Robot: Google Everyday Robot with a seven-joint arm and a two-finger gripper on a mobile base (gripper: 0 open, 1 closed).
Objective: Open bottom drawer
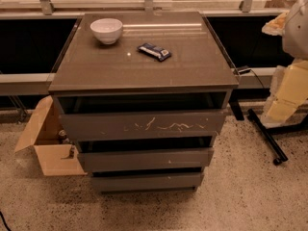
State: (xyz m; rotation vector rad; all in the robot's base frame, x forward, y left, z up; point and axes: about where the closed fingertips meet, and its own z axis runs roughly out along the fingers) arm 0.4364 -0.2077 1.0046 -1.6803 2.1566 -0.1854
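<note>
A dark grey-brown cabinet point(144, 66) stands in the middle with three handleless drawer fronts. The bottom drawer point(147, 181) is the slimmest and lowest front, just above the speckled floor, with a dark gap above it. Above it is the middle front point(144, 159), and the tall top front point(144, 124) has white scratches. My gripper is in view at the right edge. A white piece of my arm point(297, 25) also shows at the upper right edge, well away from the drawers.
A white bowl point(106, 30) and a blue snack packet point(154, 51) lie on the cabinet top. An open cardboard box point(45, 146) sits on the floor at the left. Yellow padding point(288, 90) and a black wheeled stand leg point(267, 138) are at the right.
</note>
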